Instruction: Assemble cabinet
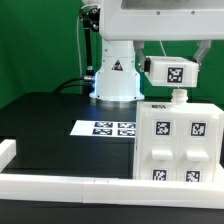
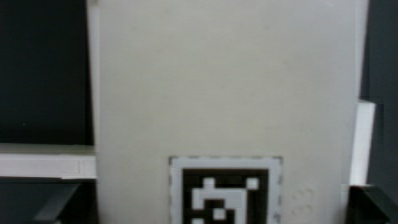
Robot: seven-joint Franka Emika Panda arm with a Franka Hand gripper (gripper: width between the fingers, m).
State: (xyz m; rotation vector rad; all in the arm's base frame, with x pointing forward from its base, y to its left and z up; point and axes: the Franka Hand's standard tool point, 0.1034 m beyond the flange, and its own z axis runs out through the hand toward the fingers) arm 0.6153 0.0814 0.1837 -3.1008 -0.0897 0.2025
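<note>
The cabinet [image 1: 178, 145] is a white boxy body with tagged square blocks, standing at the exterior view's right front. My gripper [image 1: 180, 98] hangs straight down around a tagged white box just above the cabinet's top. In the wrist view the box's white face [image 2: 222, 90] with one tag fills the space between my dark fingers [image 2: 68, 205]. My gripper [image 2: 222, 215] has its jaws wide apart, one on each side of the box. The frames do not show whether they press on it.
The marker board [image 1: 103, 128] lies flat on the black table in the middle. A long low white rail [image 1: 70, 186] runs along the front and turns up the exterior view's left side. The arm's base [image 1: 115, 80] stands at the back.
</note>
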